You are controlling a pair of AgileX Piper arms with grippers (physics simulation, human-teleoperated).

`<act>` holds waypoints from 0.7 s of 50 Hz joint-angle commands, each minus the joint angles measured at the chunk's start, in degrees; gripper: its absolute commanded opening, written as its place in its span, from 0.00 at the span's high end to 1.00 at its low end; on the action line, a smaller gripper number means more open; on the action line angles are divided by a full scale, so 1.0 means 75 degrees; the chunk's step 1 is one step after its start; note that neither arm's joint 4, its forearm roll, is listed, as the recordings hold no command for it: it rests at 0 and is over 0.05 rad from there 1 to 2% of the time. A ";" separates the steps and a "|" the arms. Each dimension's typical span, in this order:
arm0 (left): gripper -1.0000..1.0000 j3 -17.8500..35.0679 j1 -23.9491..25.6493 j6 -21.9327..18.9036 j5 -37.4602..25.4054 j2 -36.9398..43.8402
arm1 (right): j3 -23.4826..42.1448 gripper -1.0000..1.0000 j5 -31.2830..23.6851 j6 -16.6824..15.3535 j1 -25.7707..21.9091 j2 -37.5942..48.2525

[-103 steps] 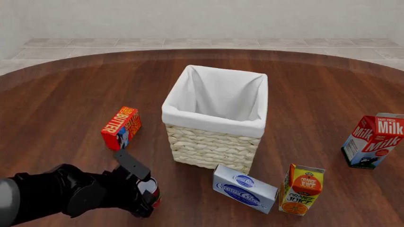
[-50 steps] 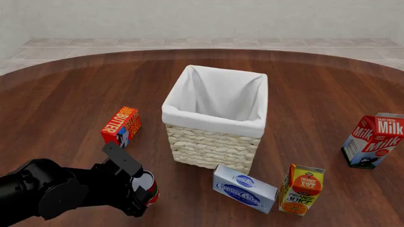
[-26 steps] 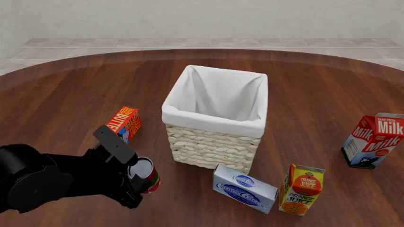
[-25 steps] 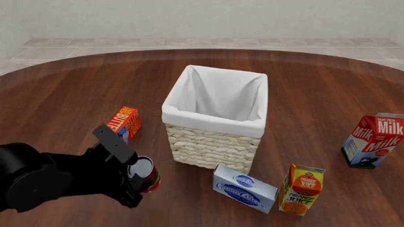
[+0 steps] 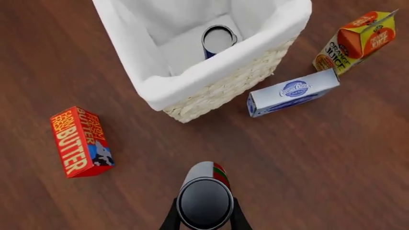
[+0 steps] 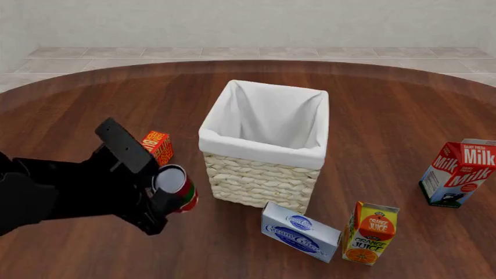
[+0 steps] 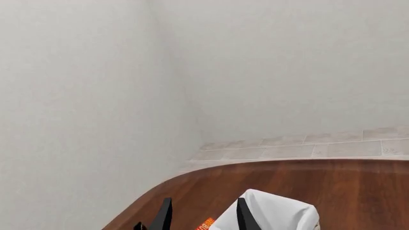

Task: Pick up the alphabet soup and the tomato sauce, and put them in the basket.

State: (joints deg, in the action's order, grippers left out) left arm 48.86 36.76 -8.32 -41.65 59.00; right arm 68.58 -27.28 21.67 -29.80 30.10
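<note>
Though half-hidden, tomato sauce [image 6: 175,188] sits — seemingly — within left end effector [image 6: 155,195].

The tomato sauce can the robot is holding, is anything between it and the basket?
Nothing visible. The left gripper holds the tomato sauce in the air beside the basket. The butter box lies off to one side.

- The left gripper [image 6: 159,200] and its arm hide most of the butter box [image 6: 158,146].
- Only the right gripper's [image 7: 200,216] fingertips show; the frame edge cuts off the rest.
</note>
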 commanded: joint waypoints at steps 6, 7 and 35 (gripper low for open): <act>1.00 0.0579 0.0079 -0.0222 -0.0311 -0.0114 | 0.0035 0.00 -0.0006 -0.0008 -0.0005 0.0005; 1.00 0.0608 0.0085 -0.0228 -0.0313 -0.0114 | 0.0042 0.00 -0.0012 -0.0005 -0.0009 0.0001; 1.00 0.1943 0.0251 -0.0483 -0.0405 0.0361 | 0.0104 0.00 -0.0064 -0.0010 0.0000 -0.0005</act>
State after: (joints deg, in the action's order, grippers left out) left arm 59.67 38.24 -10.15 -44.80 60.07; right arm 69.19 -27.68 21.64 -29.85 30.06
